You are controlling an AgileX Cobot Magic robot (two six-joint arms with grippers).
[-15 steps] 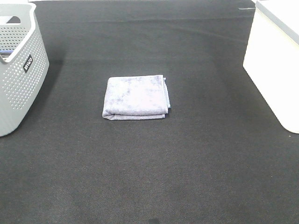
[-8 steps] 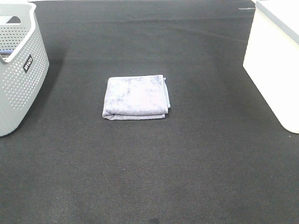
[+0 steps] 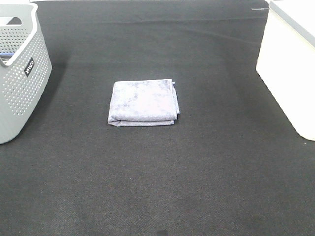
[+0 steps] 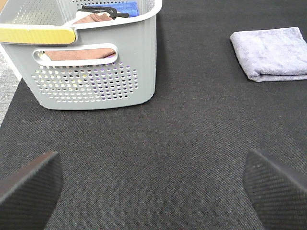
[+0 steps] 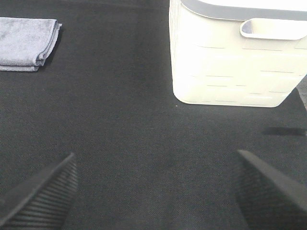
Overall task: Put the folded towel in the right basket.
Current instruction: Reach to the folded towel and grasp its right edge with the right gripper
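The folded grey-lilac towel (image 3: 143, 102) lies flat on the black mat in the middle of the exterior high view. It also shows in the left wrist view (image 4: 271, 53) and the right wrist view (image 5: 26, 43). The right basket (image 3: 291, 64) is white with a grey rim, at the right edge; it also shows in the right wrist view (image 5: 235, 62). My left gripper (image 4: 151, 191) is open and empty, well short of the towel. My right gripper (image 5: 156, 191) is open and empty, near the white basket. Neither gripper shows in the exterior high view.
A grey perforated basket (image 3: 19, 78) stands at the left edge; in the left wrist view (image 4: 91, 72) it holds a brownish cloth and a blue item. The black mat (image 3: 157, 187) covers the table.
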